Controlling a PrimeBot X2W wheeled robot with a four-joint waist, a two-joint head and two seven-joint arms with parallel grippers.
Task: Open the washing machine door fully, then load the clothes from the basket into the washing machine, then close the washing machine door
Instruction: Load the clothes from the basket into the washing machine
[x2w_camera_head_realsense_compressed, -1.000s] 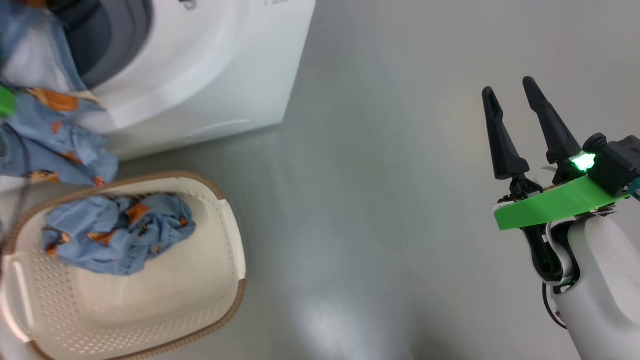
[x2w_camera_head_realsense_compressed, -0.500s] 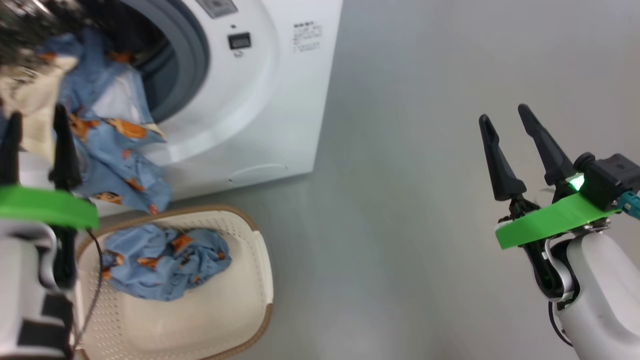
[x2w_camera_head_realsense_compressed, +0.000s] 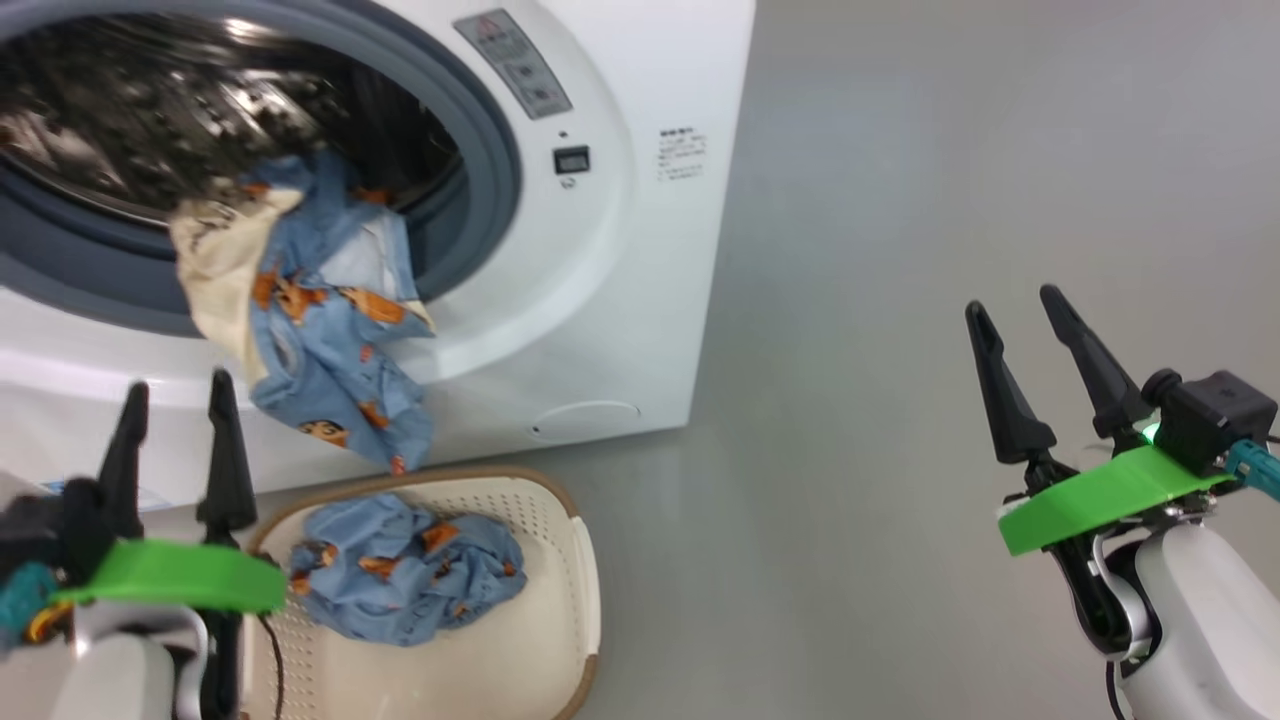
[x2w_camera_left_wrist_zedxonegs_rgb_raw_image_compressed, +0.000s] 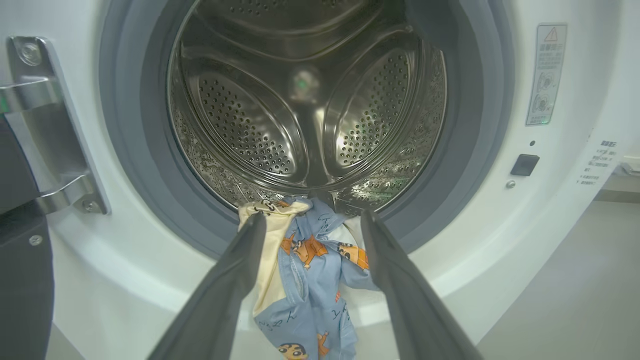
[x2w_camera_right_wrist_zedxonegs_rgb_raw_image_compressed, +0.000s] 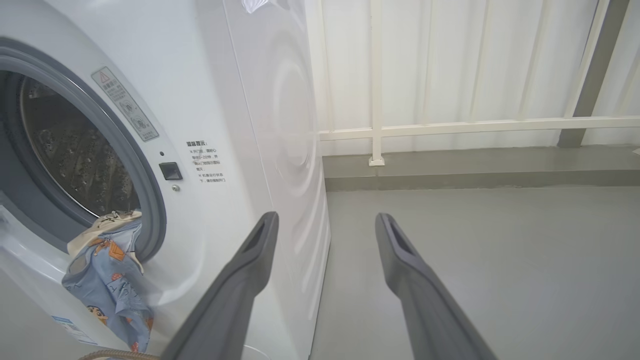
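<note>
- One washing machine (x2w_camera_head_realsense_compressed: 640, 280): a white front-loader, dead ahead of your left gripper (x2w_camera_head_realsense_compressed: 178, 385) and ahead and to the left of your right gripper (x2w_camera_head_realsense_compressed: 1012, 302). Its mouth stands uncovered.
- One grey floor (x2w_camera_head_realsense_compressed: 900, 200): bare under and ahead of your right gripper.
- One washing machine door (x2w_camera_left_wrist_zedxonegs_rgb_raw_image_compressed: 20, 260): swung open. You get just a dark edge of it and one metal hinge (x2w_camera_left_wrist_zedxonegs_rgb_raw_image_compressed: 50, 135), off to the left of your left gripper's fingers.
- One steel drum (x2w_camera_left_wrist_zedxonegs_rgb_raw_image_compressed: 310, 125): perforated and ringed by one grey gasket (x2w_camera_left_wrist_zedxonegs_rgb_raw_image_compressed: 475, 150), straight beyond your left fingertips.
- One basket (x2w_camera_head_realsense_compressed: 575, 600): cream with a brown rim. It sits just to the right of your left gripper, close to the machine's front and well apart from your right gripper.
- The clothes, two counted. One hanging garment (x2w_camera_head_realsense_compressed: 320, 340), blue with orange figures and a cream part, lies over the gasket lip, half in the drum and half down the front. It is ahead of your left fingers and not gripped. One crumpled garment (x2w_camera_head_realsense_compressed: 400, 580) lies in the basket's far end, just right of your left gripper.
- Two grippers: both have their fingers spread wide and hold nothing.
- Small marks on the machine's front, left of your right gripper: one warning label (x2w_camera_head_realsense_compressed: 512, 62), one dark square (x2w_camera_head_realsense_compressed: 571, 159), one block of print (x2w_camera_head_realsense_compressed: 681, 155).
</note>
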